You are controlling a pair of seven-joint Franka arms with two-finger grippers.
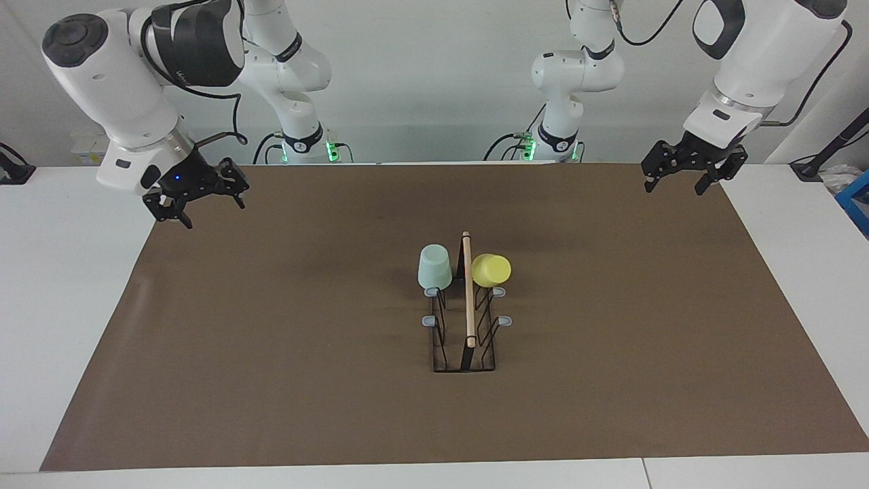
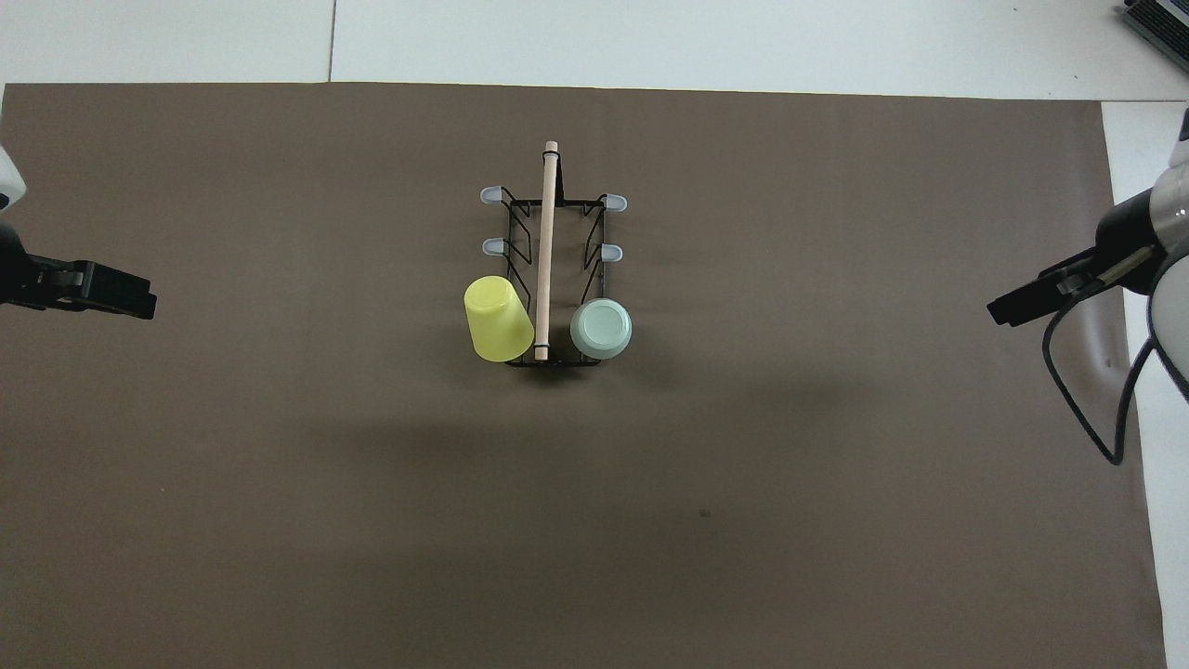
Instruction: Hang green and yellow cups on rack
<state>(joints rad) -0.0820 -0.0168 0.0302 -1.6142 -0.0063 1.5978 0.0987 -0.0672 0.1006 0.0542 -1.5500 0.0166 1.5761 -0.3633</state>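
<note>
Cups, green (image 1: 434, 267) and yellow (image 1: 491, 269), sit upturned on the rack's (image 1: 467, 339) prongs mid-frame to drain, while left gripper (image 1: 692, 171) and right gripper (image 1: 197, 197), both released and empty, wait at upper corners.

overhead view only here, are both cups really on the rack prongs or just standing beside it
observer: Both hang. The green cup sits mouth down on a prong of the rack, clear of the mat.
operator: yellow one looks off
observer: The yellow cup is held up on its prong too, but tipped well over.
operator: grippers holding anything
observer: No. The left gripper and right gripper are open, empty, raised over the mat's ends.
</note>
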